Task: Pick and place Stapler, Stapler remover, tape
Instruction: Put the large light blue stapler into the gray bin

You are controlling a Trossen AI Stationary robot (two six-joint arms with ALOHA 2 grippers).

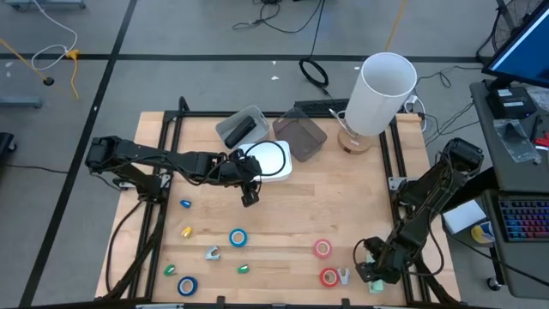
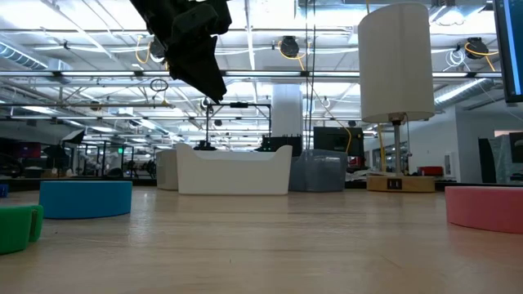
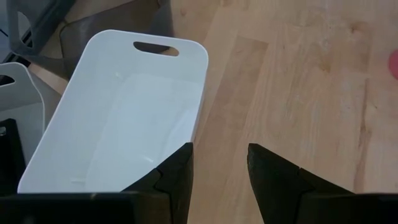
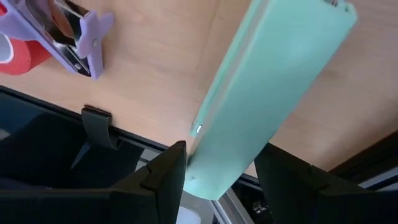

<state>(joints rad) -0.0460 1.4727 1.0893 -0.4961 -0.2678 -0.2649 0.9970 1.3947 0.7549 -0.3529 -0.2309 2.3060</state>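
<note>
My right gripper [image 1: 371, 273] [image 4: 221, 149] is at the table's near right corner, partly open around a mint-green stapler [image 4: 273, 81]. A lilac stapler remover [image 4: 74, 37] [image 1: 343, 276] lies beside a red tape roll [image 1: 329, 276]. A pink roll [image 1: 322, 249] and two blue rolls [image 1: 238, 238] [image 1: 186, 285] lie flat on the table. My left gripper [image 1: 250, 197] [image 3: 219, 149] is open and empty, above the table beside the near end of a white bin [image 1: 274, 159]. My right gripper has the mint-green stapler's two long sides [image 4: 196, 158] between its two fingers, near one end. The fingers lie across the stapler, and the rest of its length reaches forward past them. Whether it is clear of the table I cannot tell.
A grey bin [image 1: 243, 127] holding a dark object and a dark see-through bin [image 1: 300, 137] stand behind the white one. A tall white lamp [image 1: 382, 90] stands at the far right. Small yellow [image 1: 186, 230], green [image 1: 169, 269] and blue [image 1: 185, 204] lumps lie at the near left.
</note>
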